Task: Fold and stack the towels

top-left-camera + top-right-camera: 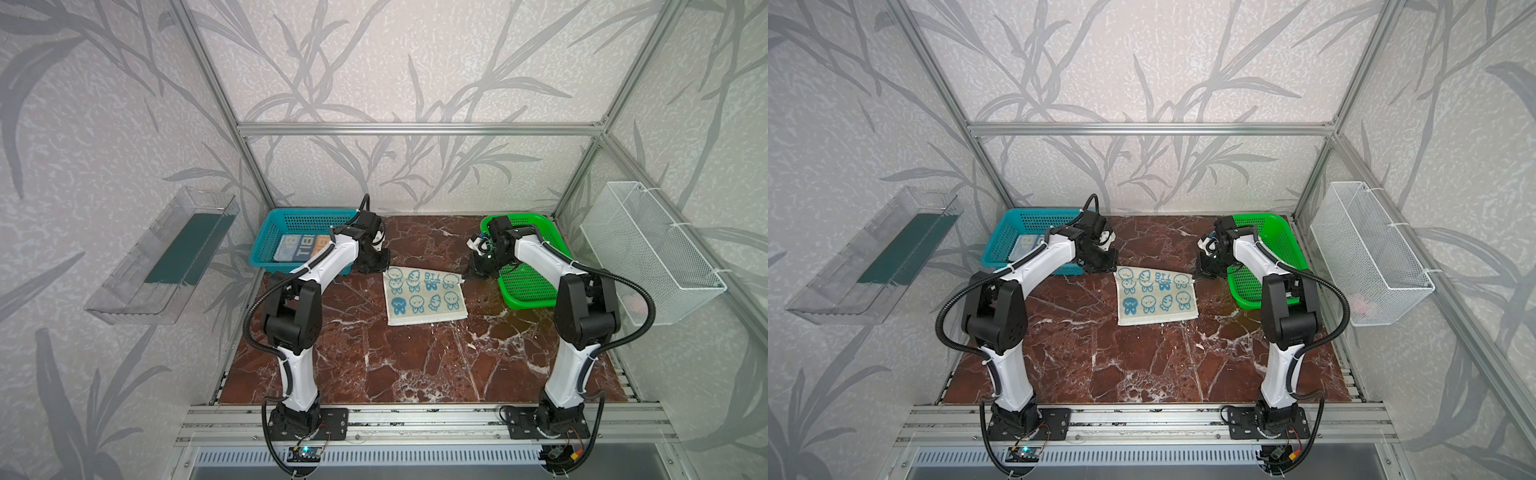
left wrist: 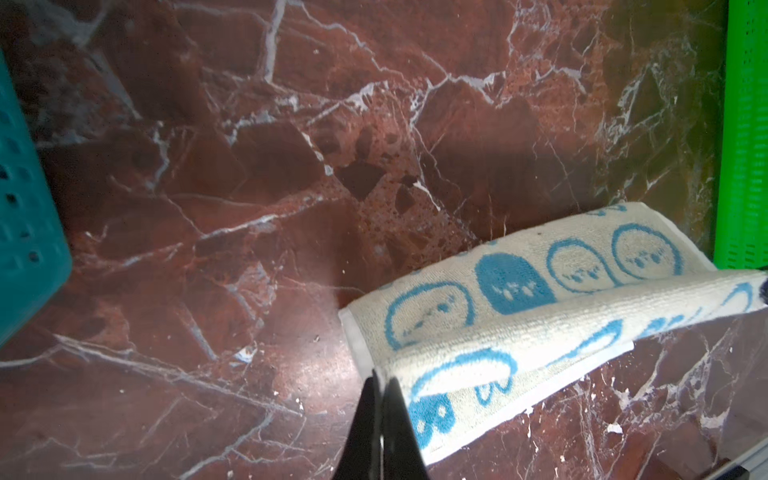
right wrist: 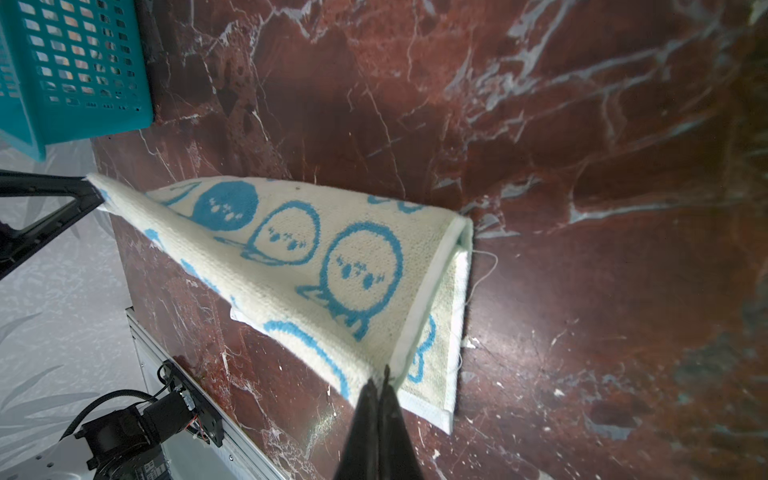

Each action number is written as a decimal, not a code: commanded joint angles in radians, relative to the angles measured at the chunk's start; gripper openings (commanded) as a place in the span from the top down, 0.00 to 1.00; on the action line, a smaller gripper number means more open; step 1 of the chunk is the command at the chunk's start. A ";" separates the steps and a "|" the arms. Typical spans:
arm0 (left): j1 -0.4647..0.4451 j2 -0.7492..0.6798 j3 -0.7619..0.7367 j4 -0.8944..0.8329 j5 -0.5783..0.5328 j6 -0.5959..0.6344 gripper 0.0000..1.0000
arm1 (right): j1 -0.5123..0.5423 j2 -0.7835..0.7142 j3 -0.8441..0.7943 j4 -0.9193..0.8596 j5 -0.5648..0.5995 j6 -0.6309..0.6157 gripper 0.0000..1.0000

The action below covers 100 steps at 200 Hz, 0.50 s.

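Towel (image 1: 426, 297), cream with blue bunnies, near the centre of the table (image 1: 415, 357). Its 12 o'clock edge is raised: my left gripper (image 2: 380, 374) is clamped on the 11 o'clock corner and my right gripper (image 3: 384, 372) on the 1 o'clock corner. I judge a fold begun, not yet laid flat. The blue basket (image 1: 309, 219) at 10 o'clock holds folded towels (image 1: 301, 248); the green basket (image 1: 528, 286) sits at 2 o'clock. Stacking is left.

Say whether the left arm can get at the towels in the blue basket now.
Probably not yet: the left tool is shut on the cream towel; the open blue basket sits close by.
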 commanded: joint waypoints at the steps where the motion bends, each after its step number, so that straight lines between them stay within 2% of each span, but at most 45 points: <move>1: -0.006 -0.067 -0.079 0.037 -0.007 -0.037 1.00 | -0.005 -0.058 -0.056 0.023 0.014 0.013 1.00; 100: -0.062 -0.242 -0.378 0.160 0.022 -0.158 1.00 | -0.005 -0.096 -0.183 0.054 0.053 0.018 1.00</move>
